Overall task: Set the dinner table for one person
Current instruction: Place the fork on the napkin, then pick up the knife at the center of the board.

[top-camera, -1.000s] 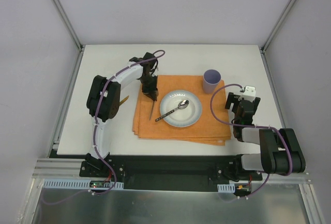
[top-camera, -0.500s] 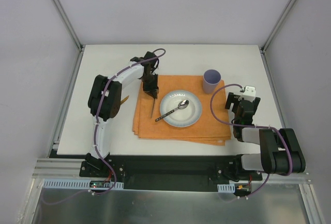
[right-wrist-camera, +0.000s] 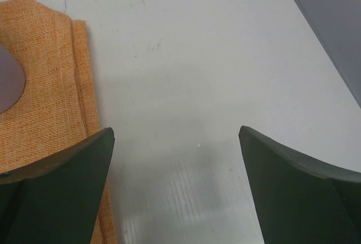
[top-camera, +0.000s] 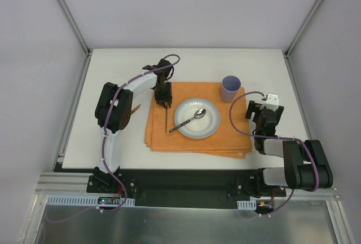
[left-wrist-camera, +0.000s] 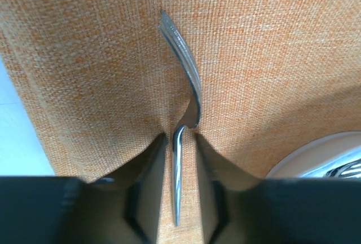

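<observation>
The white counter point(top-camera: 254, 63) spreads before us, carrying the orange placemat point(top-camera: 225, 142). There the fork point(left-wrist-camera: 183, 75) rests beside the plate point(top-camera: 210, 129), handle between the slightly parted fingers point(left-wrist-camera: 144, 168) of our left hand point(left-wrist-camera: 179, 140). Our right hand point(right-wrist-camera: 176, 134) stands wide open. A crooked lift may drag the fork askew.

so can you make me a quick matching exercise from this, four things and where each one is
Things:
1. fork
2. spoon
3. purple cup
4. right hand

Places:
a. lying on the white plate
b. over bare table, to the right of the placemat
c. flat on the orange placemat, left of the plate
d. at the placemat's far right corner

Pairs: 1-c, 2-a, 3-d, 4-b
</observation>
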Controlling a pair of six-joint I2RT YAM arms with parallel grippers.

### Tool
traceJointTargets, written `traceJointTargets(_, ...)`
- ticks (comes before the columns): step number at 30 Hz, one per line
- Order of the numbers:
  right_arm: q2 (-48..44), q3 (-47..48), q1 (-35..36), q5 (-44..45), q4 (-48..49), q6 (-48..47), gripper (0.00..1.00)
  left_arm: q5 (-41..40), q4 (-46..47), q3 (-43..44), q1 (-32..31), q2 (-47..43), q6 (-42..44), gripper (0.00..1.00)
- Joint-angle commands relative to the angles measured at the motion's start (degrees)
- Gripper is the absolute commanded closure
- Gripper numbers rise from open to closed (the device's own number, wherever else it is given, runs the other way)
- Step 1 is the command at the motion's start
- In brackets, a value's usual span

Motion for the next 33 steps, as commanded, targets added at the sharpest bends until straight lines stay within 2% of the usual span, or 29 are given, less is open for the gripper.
traceJointTargets(1,-0.7,0.2,0.0,0.8,3.4,0.1,0.04,-4.0,-1.0,-1.1,0.1,-2.7,0.5,0.57)
traceJointTargets(3,-0.7,0.2,0.0,0.8,3.4,0.1,0.04,-4.2,-1.0,-1.0,0.1,-3.0,0.9,0.46)
traceJointTargets(5,-0.7,0.2,0.0,0.8,3.5,0.1,0.04,-4.3,-1.0,-1.2,0.1,-3.5,1.0,0.29)
traceJointTargets(6,-0.7,0.2,0.0,0.8,3.4,0.1,0.04,-4.5,-0.9,-1.2,0.1,-3.7,1.4,0.25)
traceJointTargets(11,-0.7,0.1,0.1,0.9,3.4,0.1,0.04,-7.1,-0.9,-1.8,0.2,-9.1,3.1,0.23)
traceJointTargets(17,-0.7,0.2,0.0,0.8,3.5,0.1,0.04,-12.5,-0.1,-0.9,1.5,-21.2,12.9,0.25)
traceJointTargets(19,-0.7,0.2,0.1,0.8,3.4,0.1,0.04,-10.9,-0.1,-1.2,2.9,-23.7,21.0,0.24)
traceJointTargets(20,-0.7,0.2,0.0,0.8,3.4,0.1,0.04,-6.4,-0.1,-1.7,4.9,-25.8,25.2,0.25)
traceJointTargets(21,-0.7,0.2,0.0,0.7,3.5,0.1,0.04,-5.5,-0.1,-3.3,5.7,-26.9,33.8,0.25)
traceJointTargets(23,-0.7,0.2,0.0,0.8,3.5,0.1,0.04,-1.6,-0.3,-5.8,7.6,-30.3,42.9,0.23)
traceJointTargets(24,-0.7,0.2,0.0,0.8,3.4,0.1,0.04,1.5,-0.2,-8.8,9.5,-31.6,51.7,0.24)
traceJointTargets(26,-0.7,0.2,0.0,0.8,3.4,0.1,0.04,2.0,-0.3,-11.7,10.9,-34.3,61.5,0.24)
traceJointTargets(29,-0.7,0.2,0.1,0.8,3.5,0.1,0.04,1.4,-1.9,-15.9,12.5,-36.2,67.5,0.25)
traceJointTargets(31,-0.7,0.1,0.0,0.8,3.4,0.1,0.04,4.3,-3.6,-18.2,14.4,-37.1,70.7,0.18)
traceJointTargets(32,-0.7,0.2,0.1,0.8,3.4,0.1,0.04,5.1,-3.9,-19.0,14.9,-37.2,71.8,0.08)
traceJointTargets(33,-0.7,0.2,-0.1,0.8,3.5,0.1,0.04,5.8,-4.0,-20.5,15.3,-37.3,73.2,0.07)
